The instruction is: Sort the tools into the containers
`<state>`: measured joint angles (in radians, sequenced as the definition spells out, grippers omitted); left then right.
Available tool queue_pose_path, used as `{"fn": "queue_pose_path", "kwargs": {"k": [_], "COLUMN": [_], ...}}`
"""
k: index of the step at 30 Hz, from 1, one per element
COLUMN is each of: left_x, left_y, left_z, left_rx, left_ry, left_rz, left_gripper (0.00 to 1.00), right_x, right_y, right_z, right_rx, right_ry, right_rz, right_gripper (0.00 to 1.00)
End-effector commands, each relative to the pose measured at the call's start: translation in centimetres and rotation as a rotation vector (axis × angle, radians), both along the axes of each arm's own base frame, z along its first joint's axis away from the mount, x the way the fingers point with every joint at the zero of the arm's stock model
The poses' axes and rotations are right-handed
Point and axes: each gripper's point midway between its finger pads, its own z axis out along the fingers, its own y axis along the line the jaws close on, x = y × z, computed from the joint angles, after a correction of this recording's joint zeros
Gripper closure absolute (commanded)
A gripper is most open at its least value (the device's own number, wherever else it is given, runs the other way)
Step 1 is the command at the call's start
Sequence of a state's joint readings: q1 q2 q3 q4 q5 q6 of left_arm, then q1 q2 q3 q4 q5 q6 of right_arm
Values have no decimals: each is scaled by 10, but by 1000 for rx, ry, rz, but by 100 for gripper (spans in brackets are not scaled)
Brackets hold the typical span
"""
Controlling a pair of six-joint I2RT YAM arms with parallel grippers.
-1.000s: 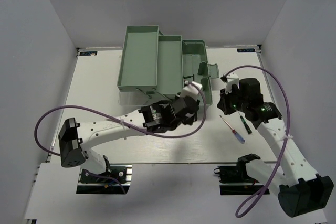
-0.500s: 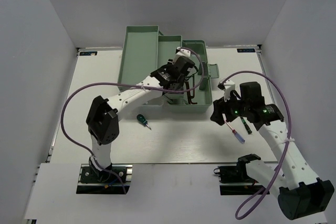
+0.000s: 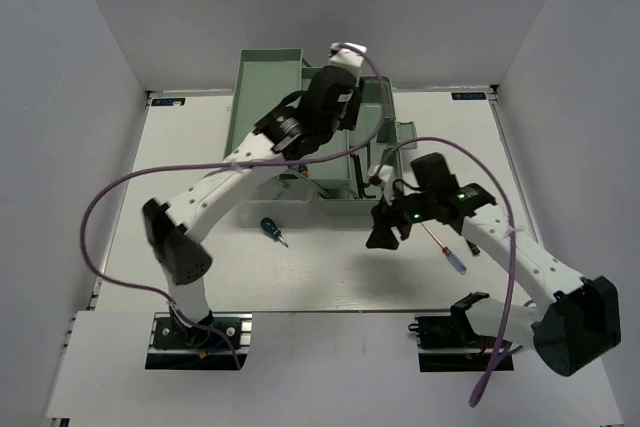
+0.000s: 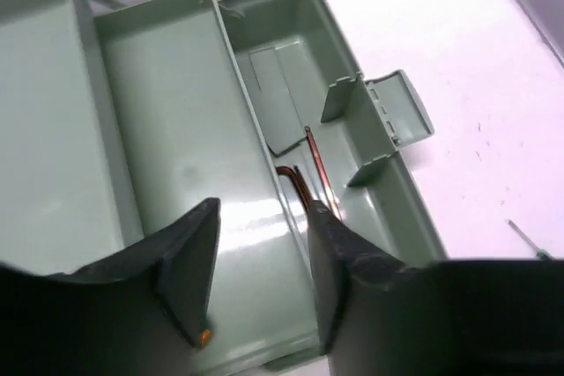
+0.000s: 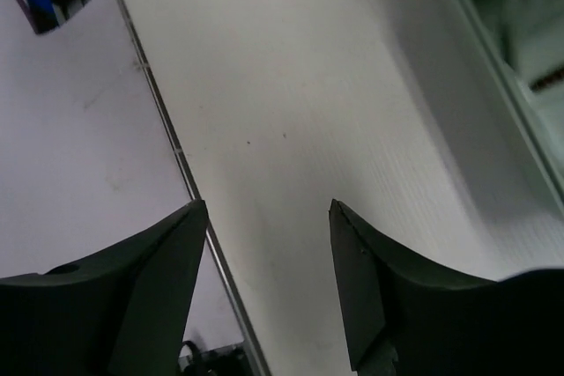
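Note:
The pale green toolbox stands at the back, with a left tray [image 3: 262,97], a middle tray [image 4: 167,165] and a base [image 3: 392,187]. Dark L-shaped hex keys [image 4: 298,184] lie in the base [image 4: 291,103]. My left gripper [image 4: 257,279] hangs open and empty high over the middle tray. A green-handled screwdriver [image 3: 270,228] lies on the table in front of the toolbox. A thin precision screwdriver [image 3: 446,252] lies to the right. My right gripper [image 3: 381,232] is open and empty over bare table, left of that thin screwdriver and just in front of the base.
The toolbox's lid flap [image 3: 404,135] sticks out to the right of the base. In the right wrist view the table's near edge strip [image 5: 181,160] runs between the fingers [image 5: 167,261], with the toolbox wall [image 5: 511,121] at the upper right. Purple cables loop over both arms.
The left arm swung from the table front up over the toolbox and its jaws narrowed slightly. The right gripper opened and moved left and forward, away from the lid flap.

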<state>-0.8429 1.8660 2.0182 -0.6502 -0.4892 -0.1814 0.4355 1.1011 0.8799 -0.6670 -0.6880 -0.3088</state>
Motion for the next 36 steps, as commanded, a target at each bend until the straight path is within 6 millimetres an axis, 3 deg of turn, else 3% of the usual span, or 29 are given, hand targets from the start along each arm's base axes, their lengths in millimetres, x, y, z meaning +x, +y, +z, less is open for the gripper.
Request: {"fn": "queue_pose_path", "kwargs": {"k": [1, 2, 3, 4, 5, 6, 7, 8, 9, 10, 11, 13, 14, 15, 18, 19, 25, 31, 36], "left_x": [-45, -69, -78, -91, -104, -129, -141, -153, -162, -181, -191, -202, -211, -213, -218, -220, -227, -236, -240], "left_y": [35, 65, 81, 97, 115, 152, 167, 183, 199, 218, 232, 248, 257, 259, 263, 265, 270, 279, 283], "left_z": [79, 111, 83, 83, 80, 99, 70, 66, 53, 60, 50, 41, 41, 36, 21, 23, 6, 1, 2], "left_rx": [-138, -205, -187, -205, -219, -283, -264, -284, -279, -362, -350, -374, -393, -391, -374, -393, -393, -395, -394], "left_ry": [-94, -146, -103, -99, -95, -138, -79, -71, -54, -63, -42, -20, -15, -4, 25, 21, 57, 71, 72], "left_rz": [-39, -20, 17, 36, 61, 107, 142, 166, 210, 224, 248, 287, 294, 300, 313, 315, 327, 337, 337], "left_gripper": [50, 83, 94, 99, 100, 95, 84, 68, 44, 38, 34, 31, 31, 31, 31, 31, 31, 31, 31], "right_x": [-1, -7, -14, -5, -4, -9, -5, -3, 3, 8, 14, 19, 18, 28, 36, 30, 36, 38, 46], "right_y": [44, 52, 62, 77, 76, 94, 104, 108, 119, 127, 139, 153, 163, 174, 202, 211, 263, 285, 285], "right_z": [-7, -18, -25, -25, -43, -47, -54, -60, -67, -67, -77, -75, -91, -82, -88, -96, -96, -111, -126], "right_rx": [23, -23, -48, -23, -77, -81, -79, -91, -110, -99, -105, -92, -101, -90, -84, -92, -59, -93, -136], "right_ry": [-126, -150, -187, -256, -275, -329, -323, -328, -349, -361, -335, -334, -290, -318, -337, -337, -343, -375, -386], "right_rz": [161, 180, 207, 207, 183, 199, 156, 132, 79, 50, -11, -50, -71, -110, -145, -129, -129, -143, -166], "right_gripper": [36, 42, 44, 47, 47, 47, 45, 43, 39, 36, 34, 32, 30, 30, 27, 27, 24, 24, 26]}}
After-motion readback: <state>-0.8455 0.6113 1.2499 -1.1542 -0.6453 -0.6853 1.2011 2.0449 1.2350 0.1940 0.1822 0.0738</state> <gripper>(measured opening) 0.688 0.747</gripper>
